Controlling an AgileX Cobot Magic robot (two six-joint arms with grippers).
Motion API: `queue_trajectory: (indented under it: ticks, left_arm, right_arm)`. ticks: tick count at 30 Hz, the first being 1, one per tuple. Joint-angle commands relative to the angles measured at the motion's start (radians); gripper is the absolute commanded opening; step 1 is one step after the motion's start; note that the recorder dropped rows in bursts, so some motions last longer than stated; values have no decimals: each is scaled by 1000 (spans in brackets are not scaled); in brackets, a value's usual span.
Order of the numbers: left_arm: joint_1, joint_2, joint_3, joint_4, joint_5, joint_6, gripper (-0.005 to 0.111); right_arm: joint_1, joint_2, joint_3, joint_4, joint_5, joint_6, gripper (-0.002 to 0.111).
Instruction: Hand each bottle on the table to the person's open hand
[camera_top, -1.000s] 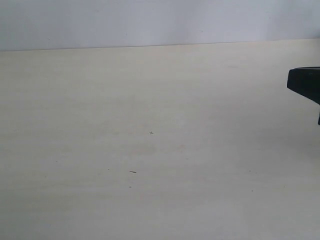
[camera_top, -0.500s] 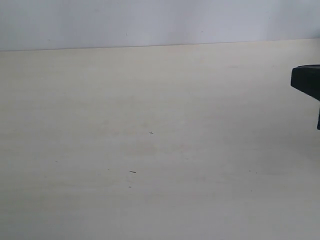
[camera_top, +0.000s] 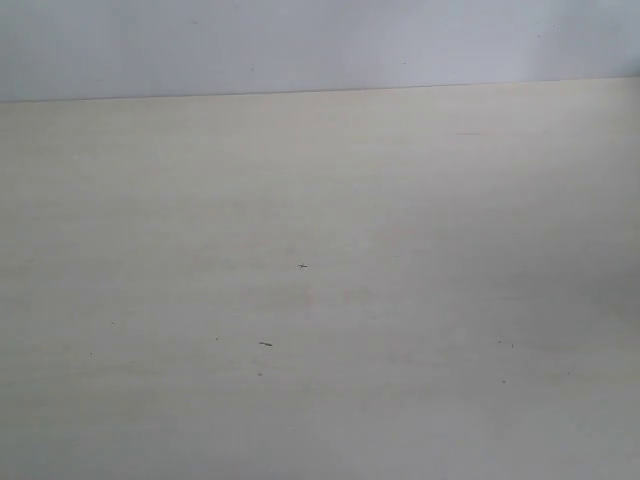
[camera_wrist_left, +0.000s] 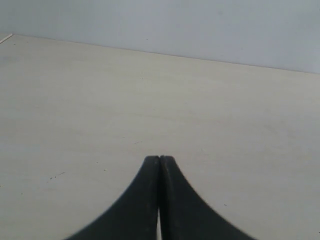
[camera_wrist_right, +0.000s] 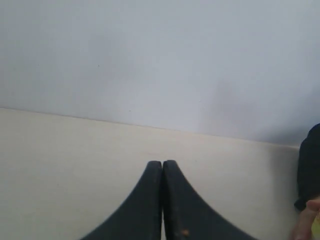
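Note:
The pale beige table (camera_top: 320, 220) fills the exterior view with only tiny dark specks on it; no bottle and no gripper show there. My left gripper (camera_wrist_left: 159, 158) is shut, its black fingers pressed together over bare tabletop. My right gripper (camera_wrist_right: 162, 162) is shut too, with nothing between its fingers. At the edge of the right wrist view I see a sliver of the person's hand (camera_wrist_right: 305, 220) below a black sleeve (camera_wrist_right: 310, 165), with a trace of yellow beside it. None of the bottles is clearly visible.
A plain pale wall (camera_top: 320, 45) stands behind the table's far edge. A small dark mark (camera_top: 265, 344) and a tiny cross-shaped speck (camera_top: 302, 266) lie on the tabletop.
The black shape at the right edge of the exterior view slid further right and has left the frame. The tabletop is unchanged.

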Motion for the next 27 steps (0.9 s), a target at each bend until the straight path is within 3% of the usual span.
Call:
queue_trajectory:
  ticks: [1, 8, 15, 27]
  left_arm:
    - [2, -7, 3, -1, -5, -8, 0]
    - [2, -7, 3, -1, -5, -8, 0]
    - [2, -7, 3, 2, -5, -8, 0]
    - [2, -7, 3, 2, -5, -8, 0]
  right_arm:
    - [-10, -99, 41, -14, -4, -18, 0]
    - [-19, -127, 91, -34, 11, 14, 0]
    - [-149, -129, 141, -225, 15, 389, 0]
    - [-180, -129, 147, -255, 97, 443, 0]
